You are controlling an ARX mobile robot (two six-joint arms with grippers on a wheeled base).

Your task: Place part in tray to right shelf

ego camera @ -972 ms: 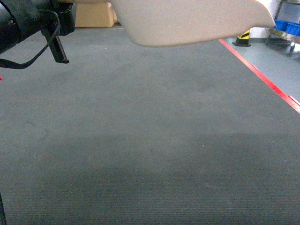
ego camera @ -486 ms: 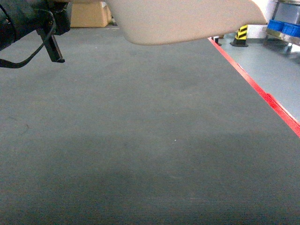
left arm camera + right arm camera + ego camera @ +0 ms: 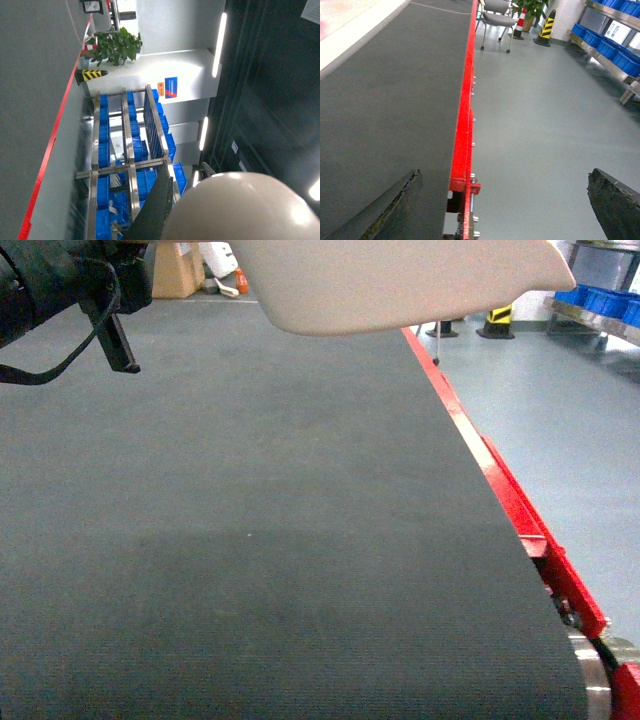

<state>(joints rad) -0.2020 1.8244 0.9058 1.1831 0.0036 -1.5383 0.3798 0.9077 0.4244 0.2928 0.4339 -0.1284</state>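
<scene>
The beige part (image 3: 400,285) hangs across the top of the head view, above the dark belt table (image 3: 250,540). Its rounded underside (image 3: 240,210) fills the lower right of the left wrist view. My left gripper (image 3: 172,210) is shut on the part, with one dark finger (image 3: 157,200) showing beside it. The left arm (image 3: 60,290) sits at the top left. My right gripper (image 3: 502,200) is open over the table's red edge (image 3: 462,140), with nothing between its fingers. The tray is out of view. The right shelf (image 3: 600,305), a steel rack with blue crates, stands far right.
The red rail (image 3: 500,490) runs along the table's right side, with a roller end (image 3: 590,680) at the near corner. Grey floor (image 3: 545,110) lies beyond it. A chair (image 3: 497,15), a striped bollard (image 3: 546,27) and a potted plant (image 3: 117,45) stand further back.
The head view has swung to the right. The red table edge has slid toward the middle and the roller end has appeared. The part and the left arm hold the same place in the view.
</scene>
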